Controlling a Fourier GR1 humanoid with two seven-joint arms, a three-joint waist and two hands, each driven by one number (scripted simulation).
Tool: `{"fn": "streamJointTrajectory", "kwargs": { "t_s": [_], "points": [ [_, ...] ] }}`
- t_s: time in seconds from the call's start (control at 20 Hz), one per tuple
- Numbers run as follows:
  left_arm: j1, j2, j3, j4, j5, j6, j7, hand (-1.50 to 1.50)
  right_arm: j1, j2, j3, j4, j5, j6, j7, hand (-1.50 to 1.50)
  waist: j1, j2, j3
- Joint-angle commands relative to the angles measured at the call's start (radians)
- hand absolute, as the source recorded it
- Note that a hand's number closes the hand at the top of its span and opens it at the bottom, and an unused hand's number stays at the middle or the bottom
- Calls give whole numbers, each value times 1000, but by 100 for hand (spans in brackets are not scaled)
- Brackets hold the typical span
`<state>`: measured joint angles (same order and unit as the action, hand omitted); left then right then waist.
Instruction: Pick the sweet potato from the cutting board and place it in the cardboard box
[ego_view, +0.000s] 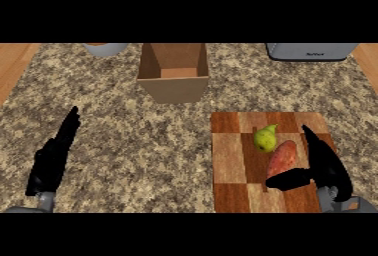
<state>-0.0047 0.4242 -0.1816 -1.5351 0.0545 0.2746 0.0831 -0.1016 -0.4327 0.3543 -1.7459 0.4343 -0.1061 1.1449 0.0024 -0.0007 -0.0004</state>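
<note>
Early stage: sweet potato (282, 158) lies on cutting board (267, 161) beside pear (265, 138). Right hand (322, 162) alongside, fingers released, thumb near potato; not grasped. Left hand (53, 155) rests released. Cardboard box (173, 71) awaits.

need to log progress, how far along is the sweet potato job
Nothing is done yet: the sweet potato lies on the cutting board beside a pear, not lifted. In hand: the right hand is next to it, thumb near its lower end, fingers straight, not closed. The left hand rests open on the counter. Left: grasp, lift and place it in the cardboard box.
</note>
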Motion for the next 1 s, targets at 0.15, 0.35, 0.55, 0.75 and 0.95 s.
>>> {"fn": "streamJointTrajectory", "kwargs": {
  "t_s": [0.15,0.35,0.55,0.75,0.95],
  "points": [
    [-9,-41,23,33,-28,-28,-18,0,55,69,-7,14,77,13,70,-150,-4,0,0],
    [21,-56,22,-25,-57,-22,24,0,45,97,-38,-38,90,65,115,-150,-4,-1,0],
    [1,-72,38,-9,-66,-41,12,0,33,115,-100,51,79,80,35,-150,-2,0,0],
    [24,-47,74,-49,-77,-64,43,0,48,205,-28,92,178,43,39,-150,1,0,0],
    [-23,-63,115,39,-69,-101,-13,0,-10,161,-149,194,111,118,-53,-150,-1,2,0]
  ]
}}
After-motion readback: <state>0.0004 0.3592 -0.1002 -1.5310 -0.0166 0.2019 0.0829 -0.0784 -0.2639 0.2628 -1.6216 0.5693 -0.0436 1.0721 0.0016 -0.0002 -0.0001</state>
